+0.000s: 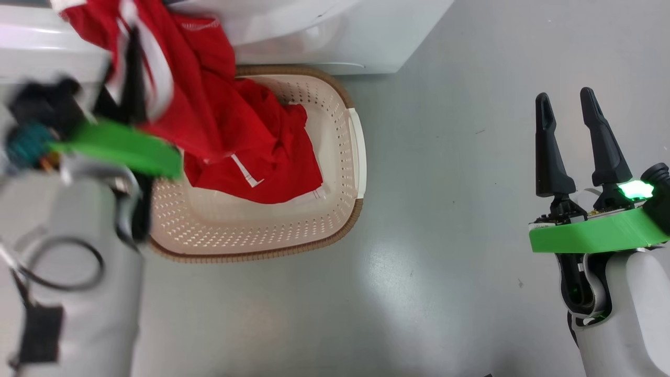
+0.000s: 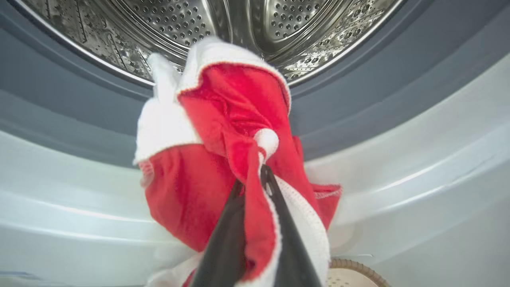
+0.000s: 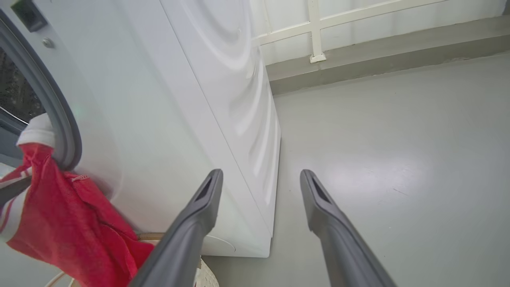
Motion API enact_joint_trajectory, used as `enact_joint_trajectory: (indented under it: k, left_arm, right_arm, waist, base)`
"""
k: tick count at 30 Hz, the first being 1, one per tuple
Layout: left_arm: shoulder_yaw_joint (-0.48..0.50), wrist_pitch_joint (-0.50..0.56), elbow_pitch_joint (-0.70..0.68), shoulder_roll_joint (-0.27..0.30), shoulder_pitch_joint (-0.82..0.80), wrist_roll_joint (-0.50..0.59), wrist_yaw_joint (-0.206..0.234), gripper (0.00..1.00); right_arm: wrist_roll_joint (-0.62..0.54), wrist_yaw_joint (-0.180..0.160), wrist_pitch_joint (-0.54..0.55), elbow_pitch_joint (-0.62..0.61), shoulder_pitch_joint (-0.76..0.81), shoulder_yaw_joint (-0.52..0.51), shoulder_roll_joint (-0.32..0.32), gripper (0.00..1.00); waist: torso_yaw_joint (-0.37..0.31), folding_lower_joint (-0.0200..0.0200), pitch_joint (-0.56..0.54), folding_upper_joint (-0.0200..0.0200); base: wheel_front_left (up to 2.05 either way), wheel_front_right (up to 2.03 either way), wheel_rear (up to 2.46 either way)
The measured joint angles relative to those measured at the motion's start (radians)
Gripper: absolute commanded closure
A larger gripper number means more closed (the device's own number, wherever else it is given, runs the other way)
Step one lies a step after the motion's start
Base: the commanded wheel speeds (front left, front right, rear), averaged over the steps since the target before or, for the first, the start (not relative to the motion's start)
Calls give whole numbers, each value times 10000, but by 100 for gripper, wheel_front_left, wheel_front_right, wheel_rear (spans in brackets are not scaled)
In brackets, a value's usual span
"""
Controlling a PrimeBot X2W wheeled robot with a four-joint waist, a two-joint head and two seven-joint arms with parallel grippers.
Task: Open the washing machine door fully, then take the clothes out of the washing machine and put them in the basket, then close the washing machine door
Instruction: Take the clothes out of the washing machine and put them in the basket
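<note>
Some red, white-trimmed clothes point(image 2: 191, 191) hang pinched in the left tool point(image 2: 253, 179); right tool point(image 1: 564, 95) gapes wide.

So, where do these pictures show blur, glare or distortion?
Left wrist view: the drum glints beyond the left gripper. Head view: the left gripper is motion-smeared, the right gripper sharp, glare on the floor. Right wrist view: the edges of the washing machine bow.
</note>
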Motion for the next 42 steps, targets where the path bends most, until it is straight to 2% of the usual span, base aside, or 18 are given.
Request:
enact_joint_trajectory:
  k: [6,12,17,23,30,34,36,39,40,42]
  left_arm:
    - [-416,12,-8,-385,1540,-203,-8,100]
    - [-708,13,408,-476,1740,-263,-8,100]
    - [-1024,13,1430,-529,1721,-460,-8,100]
    - [-1847,13,3160,-581,780,-662,-10,100]
    - [-2080,13,4654,-662,-341,-976,-8,100]
    - [-2188,13,5045,-694,-592,-1170,-10,100]
    - [-2199,13,5147,-688,-709,-1223,-10,91]
    - [-2224,13,5173,-681,-752,-1294,-10,48]
    - [-2232,13,5183,-679,-752,-1300,-10,27]
    - [-2232,13,5181,-658,-751,-1369,-10,1]
  right_arm:
    - [0,0,0,6,139,17,0,0]
    - [0,0,0,4,184,36,-10,0]
    - [0,0,0,-6,182,67,-12,0]
    - [0,0,0,-27,151,82,-10,0]
    - [0,0,0,-94,-86,90,-4,0]
    - [0,0,0,-96,-88,90,2,0]
    - [0,0,0,-96,-91,88,4,0]
    - [2,0,0,-92,-147,79,6,0]
    - [0,0,0,-90,-221,77,8,0]
    - [2,0,0,-90,-294,77,8,0]
  waist:
    - [109,0,-108,0]
    - [119,-1,-60,0]
    - [38,0,73,0]
    - [-125,1,372,0]
    - [-372,0,720,0]
    - [-480,0,874,0]
    - [-511,1,935,0]
    - [-522,0,973,0]
    - [-515,0,967,0]
    - [-498,-1,939,0]
  base:
    - [0,0,0]
    - [0,0,0]
    - [0,0,0]
    - [0,0,0]
    - [0,0,0]
    - [0,0,0]
    - [0,0,0]
    - [0,0,0]
    - [0,0,0]
    - [0,0,0]
